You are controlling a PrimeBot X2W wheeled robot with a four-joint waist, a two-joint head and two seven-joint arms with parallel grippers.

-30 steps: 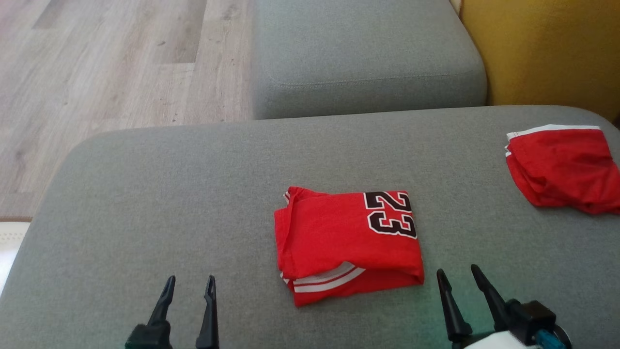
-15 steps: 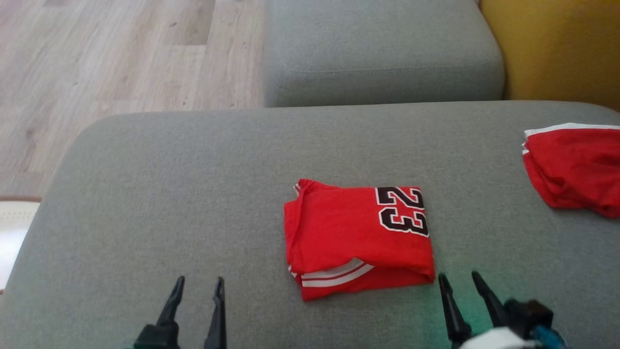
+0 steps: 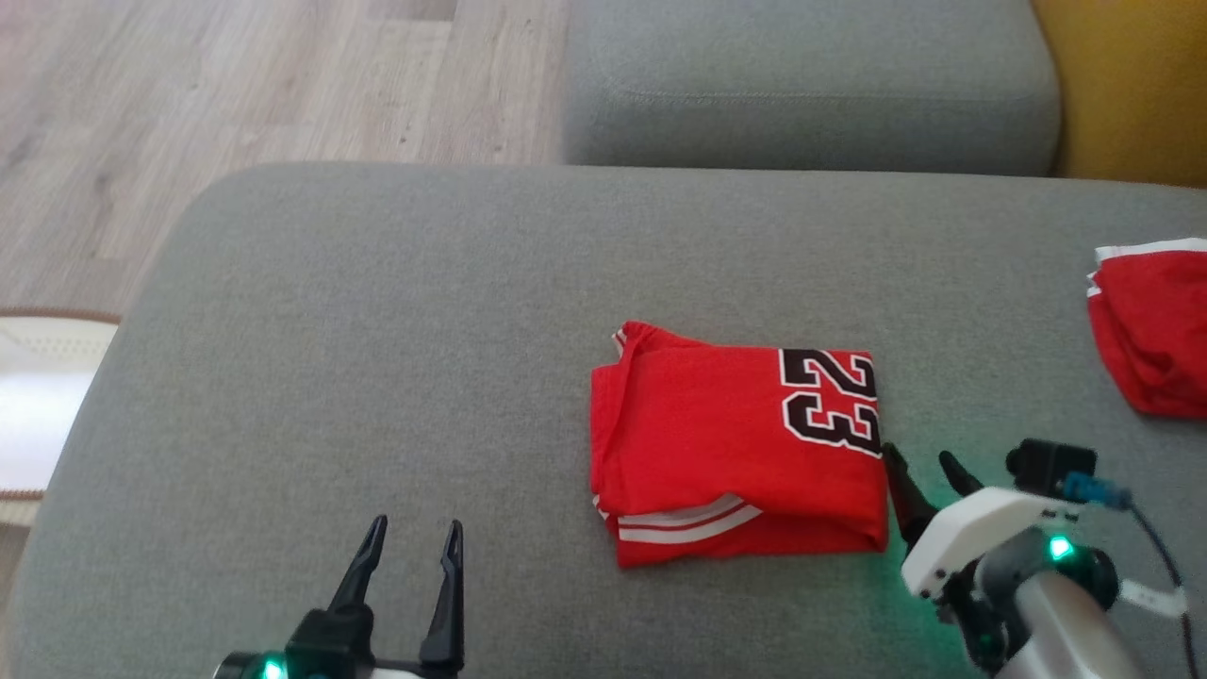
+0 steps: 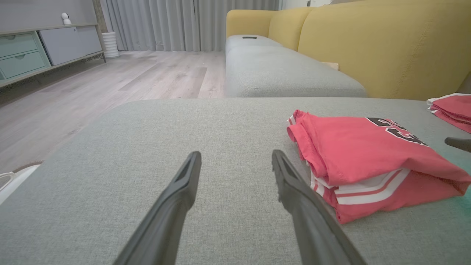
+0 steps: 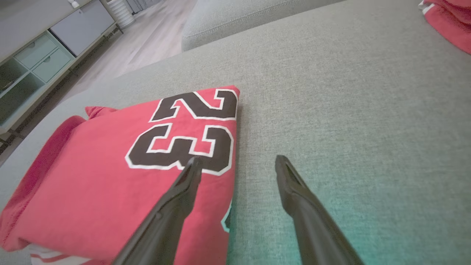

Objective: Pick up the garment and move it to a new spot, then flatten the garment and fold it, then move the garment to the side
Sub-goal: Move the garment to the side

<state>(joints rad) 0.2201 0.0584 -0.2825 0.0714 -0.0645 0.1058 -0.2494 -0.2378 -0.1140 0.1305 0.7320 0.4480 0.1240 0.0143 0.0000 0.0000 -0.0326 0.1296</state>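
The garment (image 3: 735, 453) is a red jersey with a black "23", lying folded in a neat rectangle on the grey sofa cushion (image 3: 377, 330). White stripes show at the near edge of the garment (image 4: 368, 154). My right gripper (image 3: 917, 455) is open at its right edge. In the right wrist view, that gripper (image 5: 239, 159) has one finger over the number on the garment (image 5: 110, 184) and the other over bare cushion. My left gripper (image 3: 418, 521) is open and holds nothing, low over the cushion to the garment's left. In the left wrist view, this gripper (image 4: 236, 154) points past the jersey's corner.
A second red folded cloth (image 3: 1155, 330) lies at the cushion's far right. Behind it rise another grey seat cushion (image 3: 811, 85) and a yellow backrest (image 3: 1132, 85). Wooden floor (image 3: 236, 85) lies to the left, with a pale rug (image 3: 28, 405) at the cushion's left end.
The head camera has shifted, so the whole scene sits further right. My right gripper has advanced up to the garment's right edge, and more of its arm shows. The left gripper stays open and low.
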